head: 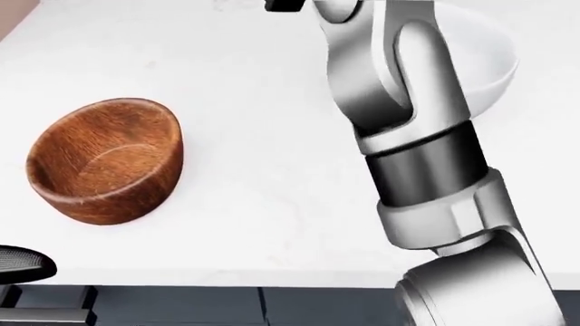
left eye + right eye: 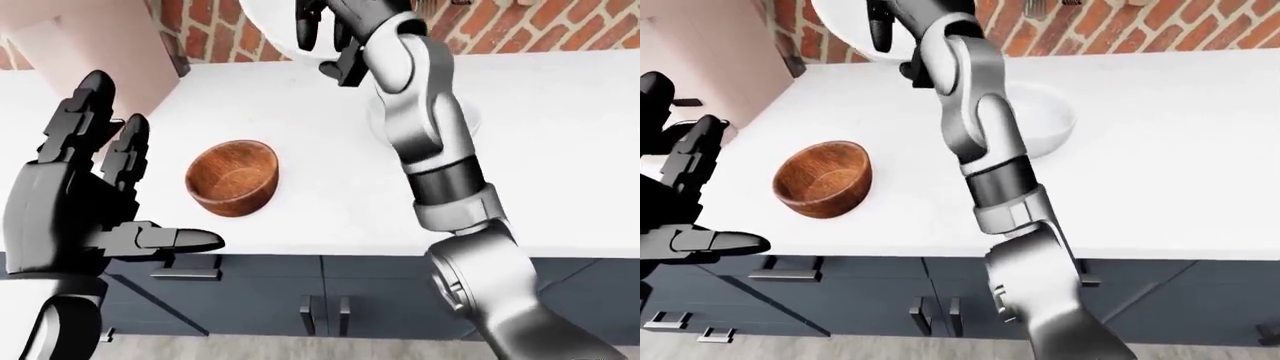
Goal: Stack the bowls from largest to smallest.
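While the white counter [image 2: 560, 150] fills most of the left-eye view, a red brick wall [image 2: 520, 30] runs along the top edge and dark blue-grey cabinet doors [image 2: 260, 300] with bar handles sit below the counter's edge. At the left of this view the left hand [image 2: 80, 202] is raised, black and blocky, its fingers spread apart and holding nothing. A brown wooden bowl [image 2: 233, 178], round and grained, stands on the counter left of centre. At the top centre the right hand [image 2: 335, 26] has its dark fingers curled over the rim of a smooth white bowl [image 2: 268, 30], which is lifted off the counter against the brick wall.

Seen from the head view, the wooden bowl sits at the left on the matt white counter, and a larger white bowl [image 1: 485, 64] shows at the upper right, partly hidden by the silver right arm [image 1: 408, 122].

From the right-eye view, the larger white bowl rests on the counter just right of the arm, well apart from the wooden one. No writing or labels can be read.
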Available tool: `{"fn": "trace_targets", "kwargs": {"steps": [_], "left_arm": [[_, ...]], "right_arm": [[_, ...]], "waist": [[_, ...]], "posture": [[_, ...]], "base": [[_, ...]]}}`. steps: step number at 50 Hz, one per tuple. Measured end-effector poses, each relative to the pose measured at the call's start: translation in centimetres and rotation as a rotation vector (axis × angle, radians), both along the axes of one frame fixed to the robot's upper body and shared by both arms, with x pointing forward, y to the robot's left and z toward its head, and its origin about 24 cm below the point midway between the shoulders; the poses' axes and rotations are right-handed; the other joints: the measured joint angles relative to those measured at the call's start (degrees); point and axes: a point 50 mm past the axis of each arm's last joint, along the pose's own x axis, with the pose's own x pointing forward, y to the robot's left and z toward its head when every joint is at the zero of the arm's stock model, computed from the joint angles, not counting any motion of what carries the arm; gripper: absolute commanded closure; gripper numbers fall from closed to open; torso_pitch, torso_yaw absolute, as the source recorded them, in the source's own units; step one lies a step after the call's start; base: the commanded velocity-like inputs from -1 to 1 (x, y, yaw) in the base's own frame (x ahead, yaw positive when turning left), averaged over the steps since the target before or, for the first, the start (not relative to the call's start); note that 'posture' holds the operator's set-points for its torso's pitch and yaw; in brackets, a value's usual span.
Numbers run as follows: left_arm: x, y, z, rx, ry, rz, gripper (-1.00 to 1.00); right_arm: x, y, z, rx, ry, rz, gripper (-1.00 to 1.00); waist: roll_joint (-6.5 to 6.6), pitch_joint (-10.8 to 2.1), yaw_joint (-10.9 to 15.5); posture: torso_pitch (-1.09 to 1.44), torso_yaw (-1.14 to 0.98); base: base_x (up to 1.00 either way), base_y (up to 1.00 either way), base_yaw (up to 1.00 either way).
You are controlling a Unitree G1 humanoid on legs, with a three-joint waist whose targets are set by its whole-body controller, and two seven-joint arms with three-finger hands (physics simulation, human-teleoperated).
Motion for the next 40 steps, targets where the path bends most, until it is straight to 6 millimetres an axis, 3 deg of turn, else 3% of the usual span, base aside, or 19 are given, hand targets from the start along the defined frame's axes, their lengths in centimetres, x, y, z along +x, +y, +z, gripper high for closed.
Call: {"fn": "trace_targets", "kwargs": {"steps": [10, 23, 33, 40], "left_arm": [[0.0, 0.0, 0.1, 0.000, 0.000, 0.003, -1.00], [-0.1, -0.4, 0.4, 0.009, -0.010, -0.004, -1.00], [-0.2, -0.4, 0.7, 0.011, -0.016, -0.008, -1.00], [-0.3, -0.2, 0.8, 0.007, -0.016, 0.004, -1.00]], "right_arm": [[-1.5, -5.7, 1.8, -0.012, 0.095, -0.096, 1.00], [-3.2, -12.1, 1.9, -0.108, 0.224, -0.230, 1.00], [-2.6, -12.6, 1.4, -0.164, 0.310, -0.247, 1.00], [-1.5, -13.3, -0.3, -0.188, 0.360, -0.273, 1.00]], "waist": [[-0.05, 0.59, -0.2], [-0.18, 0.63, -0.3], [0.43, 0.57, -0.8], [0.24, 0.50, -0.7]], "posture": [[0.00, 0.00], [0.00, 0.00], [0.00, 0.00], [0.00, 0.00]], "base": [[0.00, 0.00, 0.00], [0.00, 0.00, 0.00], [0.00, 0.00, 0.00], [0.00, 0.00, 0.00]]}}
